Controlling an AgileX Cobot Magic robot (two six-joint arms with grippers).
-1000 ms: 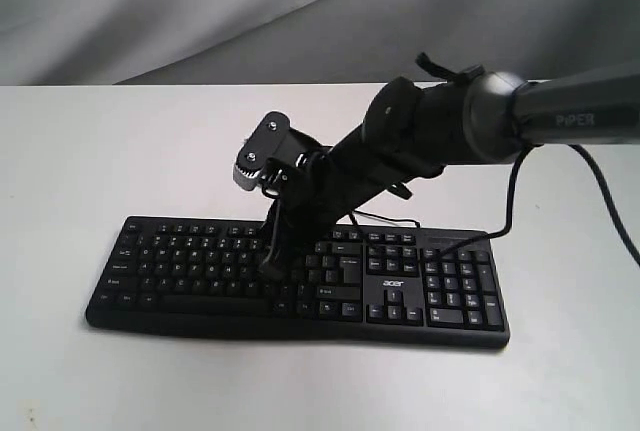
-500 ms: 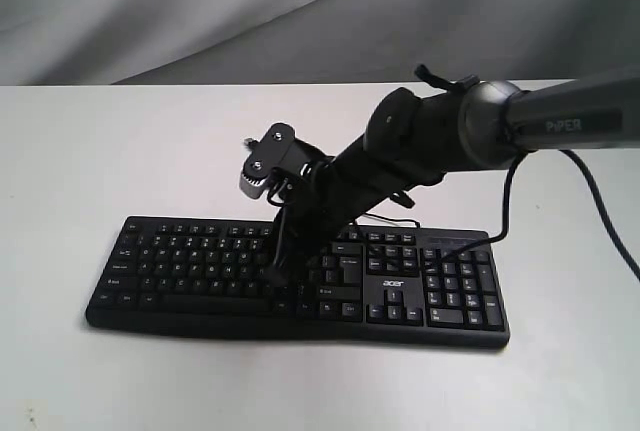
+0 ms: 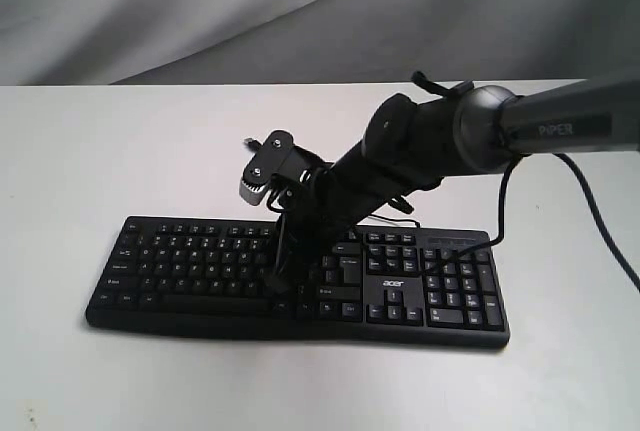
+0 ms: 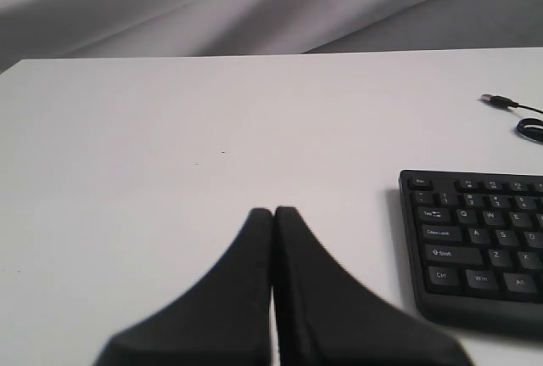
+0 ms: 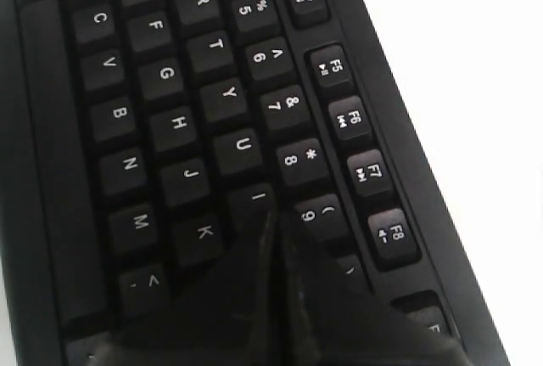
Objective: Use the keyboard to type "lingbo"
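One keyboard (image 3: 200, 261) lies flat on the white worktop (image 3: 100, 151). Two grippers, both pressed together: the right gripper (image 5: 273, 213) points down by the I key (image 5: 251, 199), the left gripper (image 4: 273, 211) hangs over worktop beside the keyboard.

Black keyboard (image 3: 200, 271), white-lettered keys

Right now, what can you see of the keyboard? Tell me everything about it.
The keyboard is a long, flat, black full-size board, plastic by its look, with white-lettered keys, a number pad and a white acer logo. It lies flat on the white table. Its thin black cable ends in a loose USB plug. The right gripper, jaws shut, points down by the I key; contact cannot be told.
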